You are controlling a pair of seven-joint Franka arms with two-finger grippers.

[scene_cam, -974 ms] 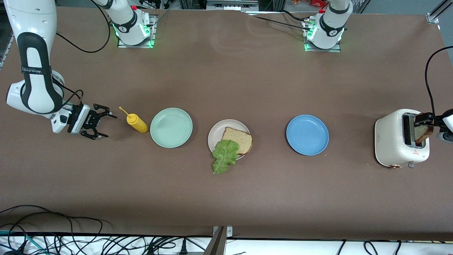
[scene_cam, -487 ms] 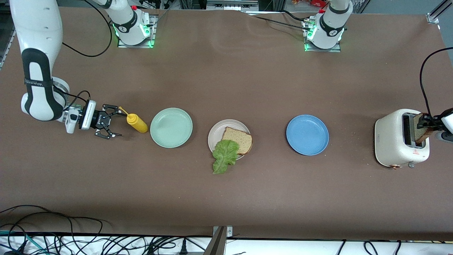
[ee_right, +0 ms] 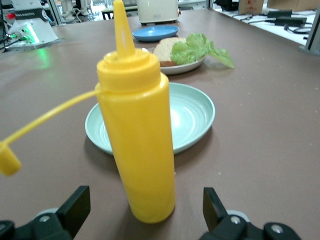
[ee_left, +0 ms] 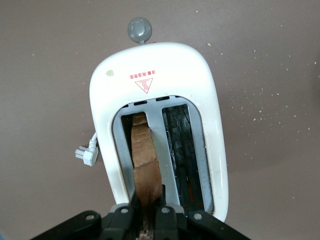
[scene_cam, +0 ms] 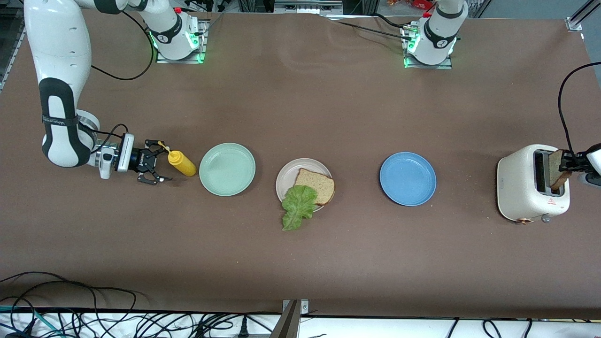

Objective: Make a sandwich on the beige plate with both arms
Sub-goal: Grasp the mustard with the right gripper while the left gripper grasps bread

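Left gripper (scene_cam: 569, 163) pinches toast slice (scene_cam: 557, 169) — toaster (scene_cam: 523, 188) at table's edge.

High front camera facing both bases; left wrist close above toaster (ee_left: 157, 125); right wrist low, close to mustard bottle (ee_right: 136, 135), both shared.

a robotics lab is shown, staged as a mock kitchen. two white arm bases (scene_cam: 177, 35) lit with green lamps are bolted to a brown-covered desk (scene_cam: 300, 263). loose black cables (scene_cam: 70, 310) are tangled along its edge, and aluminium framing (scene_cam: 580, 14) is seen at one corner.
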